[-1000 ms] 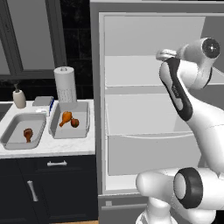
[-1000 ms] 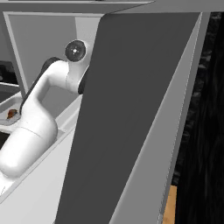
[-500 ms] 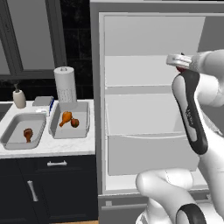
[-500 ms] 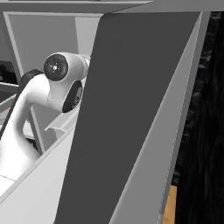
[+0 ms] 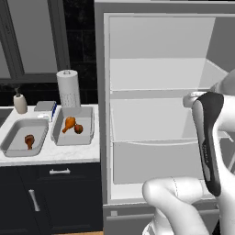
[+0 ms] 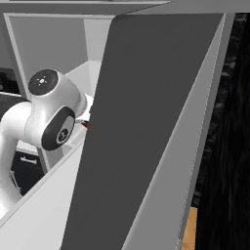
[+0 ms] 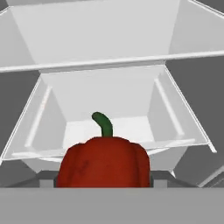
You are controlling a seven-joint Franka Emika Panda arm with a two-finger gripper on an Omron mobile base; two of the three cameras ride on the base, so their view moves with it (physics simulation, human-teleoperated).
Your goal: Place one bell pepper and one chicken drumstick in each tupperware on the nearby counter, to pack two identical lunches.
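Note:
A glossy red bell pepper (image 7: 104, 162) with a green stem sits low in the hand view, and my gripper (image 7: 104, 181) is shut on it, grey fingers (image 7: 47, 181) showing at each side. The hand faces the fridge's interior. On the white counter (image 5: 50, 153) stand two grey tupperware tubs. The left tub (image 5: 13, 142) holds a dark brown chicken drumstick (image 5: 29, 141). The right tub (image 5: 89, 131) holds an orange drumstick (image 5: 69, 123) and a darker pepper (image 5: 79, 129). My arm (image 5: 209, 137) stands in front of the fridge, right of the counter.
The open fridge (image 5: 156, 94) has bare white shelves and a drawer. Its dark door (image 6: 146, 122) stands open close on the right. A paper towel roll (image 5: 68, 88), a soap bottle (image 5: 19, 103) and a small box (image 5: 46, 106) stand behind the tubs.
The arm has swung right and the hand has dropped lower in front of the fridge. The tubs and their food have not moved.

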